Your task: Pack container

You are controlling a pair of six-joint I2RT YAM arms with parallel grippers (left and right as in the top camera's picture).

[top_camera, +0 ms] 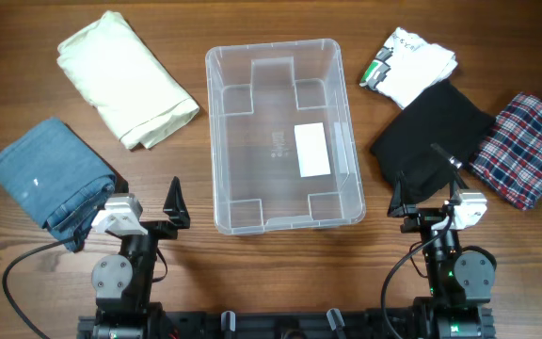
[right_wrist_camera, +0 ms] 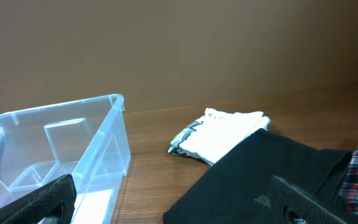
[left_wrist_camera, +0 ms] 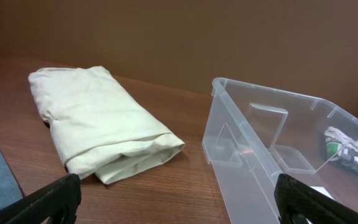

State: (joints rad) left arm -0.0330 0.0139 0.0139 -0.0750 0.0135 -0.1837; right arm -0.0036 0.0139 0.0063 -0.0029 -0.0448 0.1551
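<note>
overhead, the container [top_camera: 262, 160] is seen empty, central among folded garments [top_camera: 125, 80]; at the left wrist, the left gripper [left_wrist_camera: 179, 202] is spread wide; at the right wrist, the right gripper [right_wrist_camera: 179, 199] likewise; judged light, stiff, slick, it is best pinched by its rim.

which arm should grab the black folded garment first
Right. The right gripper sits open just short of the black garment, which lies close in its wrist view. The left gripper is on the far side of the container, near the denim and cream garment instead.
</note>
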